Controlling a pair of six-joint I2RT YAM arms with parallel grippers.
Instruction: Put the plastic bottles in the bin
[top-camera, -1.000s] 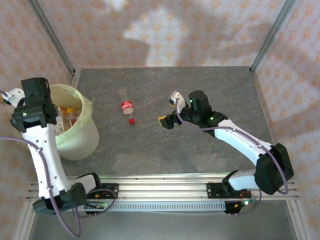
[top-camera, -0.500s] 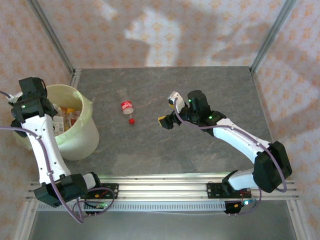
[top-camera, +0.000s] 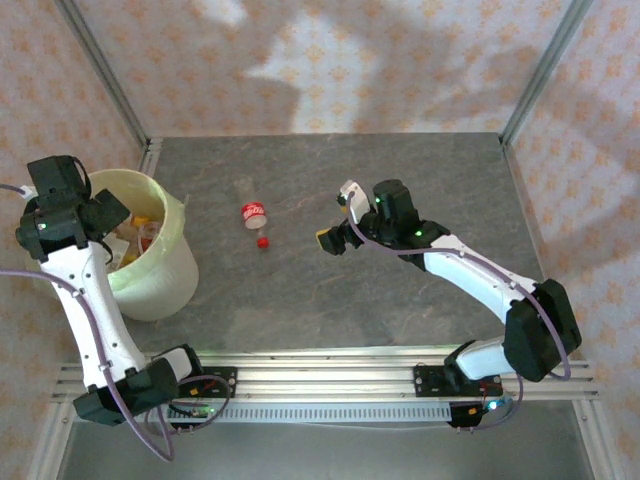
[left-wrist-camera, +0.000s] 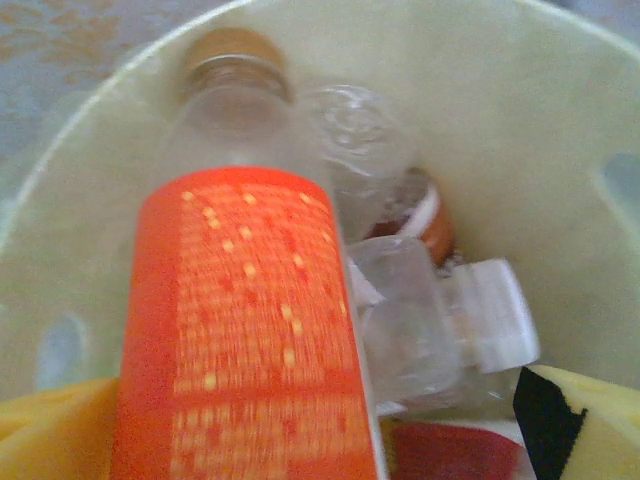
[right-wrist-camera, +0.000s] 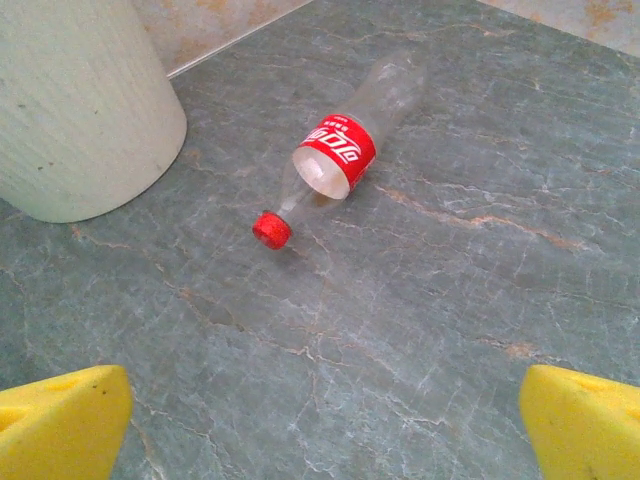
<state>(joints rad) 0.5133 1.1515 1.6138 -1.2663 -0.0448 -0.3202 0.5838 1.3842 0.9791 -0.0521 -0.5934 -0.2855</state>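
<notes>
L end effector (left-wrist-camera: 320, 430) over bin (top-camera: 160, 280), pads spread wide, gripping nothing. Orange-label bottle (left-wrist-camera: 240, 330) below it in bin w/ other bottles (left-wrist-camera: 400, 320). R end effector (top-camera: 336, 217) wide open, empty, right of bin. Red-label bottle (top-camera: 254, 214) lies on counter (top-camera: 400, 300) btw it & bin.

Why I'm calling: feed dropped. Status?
Left hand open over bin, bottles inside. Right hand open, short of red-label bottle on table. Nothing held in either.
</notes>
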